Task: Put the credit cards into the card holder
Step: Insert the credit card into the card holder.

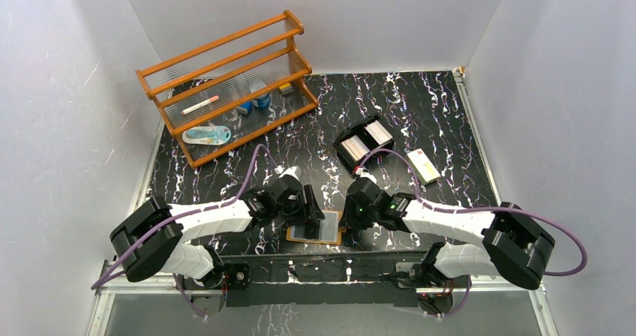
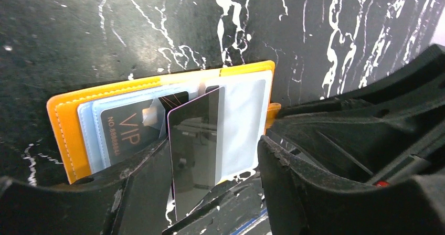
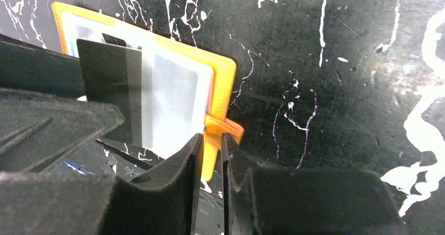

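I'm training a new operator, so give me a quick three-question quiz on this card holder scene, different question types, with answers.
1. True or false: the card holder lies closed.
2. The dark card between the left gripper's fingers is: A) apart from the holder on bare table; B) overlapping the open holder, sticking out; C) fully tucked in a sleeve.
3. Which word is printed large on the sleeved card?
Key: 1 false; 2 B; 3 VIP.

**Both arms angled inward, grippers close together**

Your left arm (image 1: 202, 220) and right arm (image 1: 450, 220) reach low toward the middle, and their wrists nearly meet. Your left gripper (image 2: 212, 146) points down with its jaws apart. Your right gripper (image 3: 211, 140) is pinched to a narrow slit on the edge of the card holder (image 3: 223, 88).
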You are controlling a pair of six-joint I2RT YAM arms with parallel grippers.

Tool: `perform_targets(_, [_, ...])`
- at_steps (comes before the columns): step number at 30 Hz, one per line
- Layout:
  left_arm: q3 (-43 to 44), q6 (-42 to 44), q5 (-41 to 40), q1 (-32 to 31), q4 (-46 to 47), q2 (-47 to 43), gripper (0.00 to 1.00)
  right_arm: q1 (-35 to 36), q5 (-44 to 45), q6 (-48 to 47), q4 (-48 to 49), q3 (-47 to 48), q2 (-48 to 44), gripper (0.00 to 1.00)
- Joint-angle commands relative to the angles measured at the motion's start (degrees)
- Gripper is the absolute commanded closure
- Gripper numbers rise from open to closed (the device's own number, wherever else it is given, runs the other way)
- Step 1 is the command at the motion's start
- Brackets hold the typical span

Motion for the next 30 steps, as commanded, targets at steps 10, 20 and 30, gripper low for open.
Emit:
perform_targets(10, [3.1, 2.8, -5.2, -0.2, -8.6, -0.6, 0.43, 0.4, 3.4, -0.1, -3.8, 0.7, -3.1, 0.74])
perform_targets(20, [7.4, 6.7, -8.6, -0.5, -14.7, 0.8, 0.4, 0.3, 1.2, -0.1, 1.4, -0.7, -0.9, 0.75])
perform_targets(30, [8.2, 7.3, -8.0, -0.5, -15.9, 0.0, 0.38, 0.4, 1.0, 0.0, 2.1, -1.4, -1.4, 0.75])
